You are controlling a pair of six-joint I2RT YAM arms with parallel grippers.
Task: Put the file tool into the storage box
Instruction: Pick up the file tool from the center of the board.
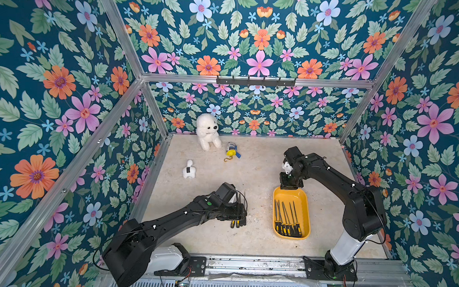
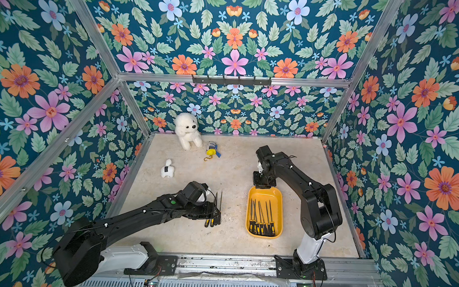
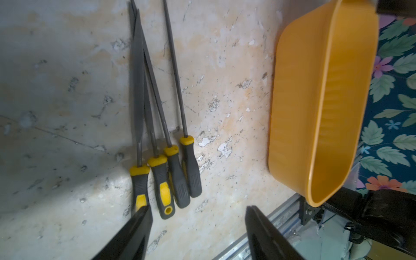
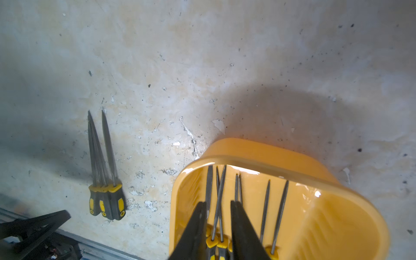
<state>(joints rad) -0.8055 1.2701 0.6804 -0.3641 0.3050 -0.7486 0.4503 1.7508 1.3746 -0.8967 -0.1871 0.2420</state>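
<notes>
Surface [image 1: 248, 160] carries the box [image 1: 297, 196], boxed files [image 1: 287, 219] lying inside. My left end effector [image 3: 198, 208] is over the handles of four loose files [image 3: 176, 177] left of the box, jaws wide apart and empty. My right end effector [image 4: 218, 202] is over the box's far end, jaws slightly apart.

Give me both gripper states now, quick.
Left gripper: open, empty, over the loose files.
Right gripper: slightly open, empty, above the box.

Bright, even top views; wrist views softer, perhaps motion-blurred, partly shadowed.
</notes>
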